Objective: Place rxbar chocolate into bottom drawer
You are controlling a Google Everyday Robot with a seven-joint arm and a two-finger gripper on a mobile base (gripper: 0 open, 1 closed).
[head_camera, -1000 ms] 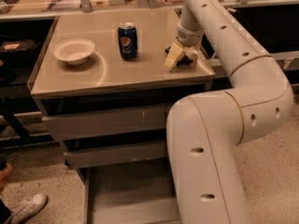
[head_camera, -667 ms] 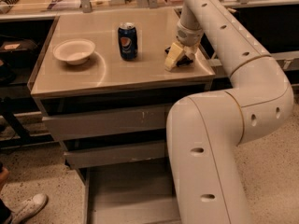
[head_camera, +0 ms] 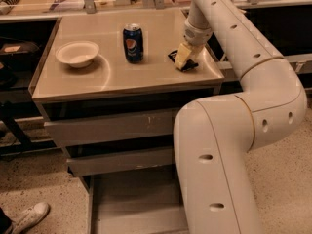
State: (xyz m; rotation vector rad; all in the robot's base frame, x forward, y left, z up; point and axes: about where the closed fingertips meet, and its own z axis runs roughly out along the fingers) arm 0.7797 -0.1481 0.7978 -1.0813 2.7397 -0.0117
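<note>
My gripper is down on the cabinet top, toward the right edge as the cam sees it, w/ its pale yellowish tip sitting right on the rxbar chocolate. The bar's dark wrapper pokes out on both sides of the tip, a bit to the left-rear and a bit to the front-right, and it lies flat on the top. Can't tell whether the gripper is clamped on the bar or only resting over it, since the tip hides the contact. So the bar is up on the top surface, not in any drawer. Pepsi can stands upright near the middle of the top, left of the bar and apart from it. A white bowl sits further left, well apart from the can, right way up. Below the top come the top drawer and the middle drawer, grey fronts facing the cam. Under them the bottom drawer is pulled out, w/ its flat grey floor showing. The right part of that drawer is hidden behind my arm, whose big cream links fill the right side of the view and bend up and over to the gripper. On the speckled floor at lower left there's a white shoe, partly cut off by the frame edge.
</note>
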